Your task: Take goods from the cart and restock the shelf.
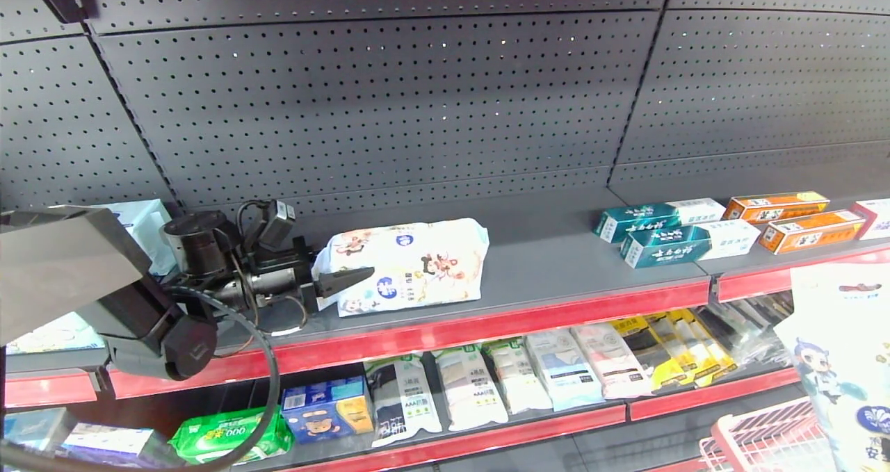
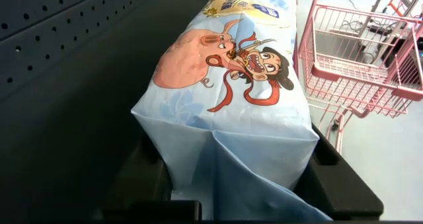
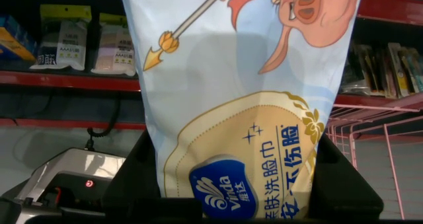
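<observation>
A white tissue pack with cartoon print lies on the grey shelf board. My left gripper is shut on the pack's left end, one dark finger across its front. In the left wrist view the same pack fills the gap between both fingers. At the far right, beside the shelf, a second light-blue cartoon pack hangs in the air. My right gripper is shut on that pack. The pink wire cart stands low on the right.
Teal toothpaste boxes and orange ones lie on the right of the same shelf. A pale tissue pack sits behind my left arm. Several packets line the lower shelf. Bare board lies between the white pack and the toothpaste.
</observation>
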`<state>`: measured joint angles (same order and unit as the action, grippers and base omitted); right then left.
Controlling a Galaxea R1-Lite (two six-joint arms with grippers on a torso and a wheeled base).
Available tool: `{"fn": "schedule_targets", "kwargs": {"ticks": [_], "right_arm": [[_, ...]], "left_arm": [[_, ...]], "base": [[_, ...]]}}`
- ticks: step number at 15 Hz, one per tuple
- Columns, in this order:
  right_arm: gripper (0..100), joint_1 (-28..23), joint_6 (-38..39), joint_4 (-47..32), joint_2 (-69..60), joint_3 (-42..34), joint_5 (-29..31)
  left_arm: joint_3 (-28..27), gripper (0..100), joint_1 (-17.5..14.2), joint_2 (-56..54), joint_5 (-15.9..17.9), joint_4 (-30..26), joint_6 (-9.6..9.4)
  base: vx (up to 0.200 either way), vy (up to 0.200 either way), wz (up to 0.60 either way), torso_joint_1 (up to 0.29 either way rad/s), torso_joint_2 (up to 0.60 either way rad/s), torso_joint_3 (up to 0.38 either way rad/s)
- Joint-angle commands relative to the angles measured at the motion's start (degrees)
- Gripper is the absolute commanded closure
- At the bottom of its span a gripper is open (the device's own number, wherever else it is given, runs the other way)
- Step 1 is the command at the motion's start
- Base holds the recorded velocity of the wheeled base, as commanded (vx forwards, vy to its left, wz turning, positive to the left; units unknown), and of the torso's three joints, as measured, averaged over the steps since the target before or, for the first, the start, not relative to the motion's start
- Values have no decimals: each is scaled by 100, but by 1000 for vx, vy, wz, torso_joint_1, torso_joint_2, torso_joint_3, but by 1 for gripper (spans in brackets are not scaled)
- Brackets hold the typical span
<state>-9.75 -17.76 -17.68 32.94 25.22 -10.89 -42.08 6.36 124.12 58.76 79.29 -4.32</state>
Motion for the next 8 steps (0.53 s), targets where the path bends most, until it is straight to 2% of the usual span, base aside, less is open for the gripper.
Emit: {"fn": "schedule_targets", "kwargs": {"ticks": [1, 8], "right_arm": [[100, 0, -8, 1, 11, -9, -1], [100, -9, 1, 1, 28, 35, -1]], "left_arm": [[25, 100, 5, 6, 13, -1, 1], [121, 100, 5, -64, -40, -1, -8]], "base": [[0, 0, 0, 0, 0, 0], [0, 0, 0, 0, 0, 0]]}}
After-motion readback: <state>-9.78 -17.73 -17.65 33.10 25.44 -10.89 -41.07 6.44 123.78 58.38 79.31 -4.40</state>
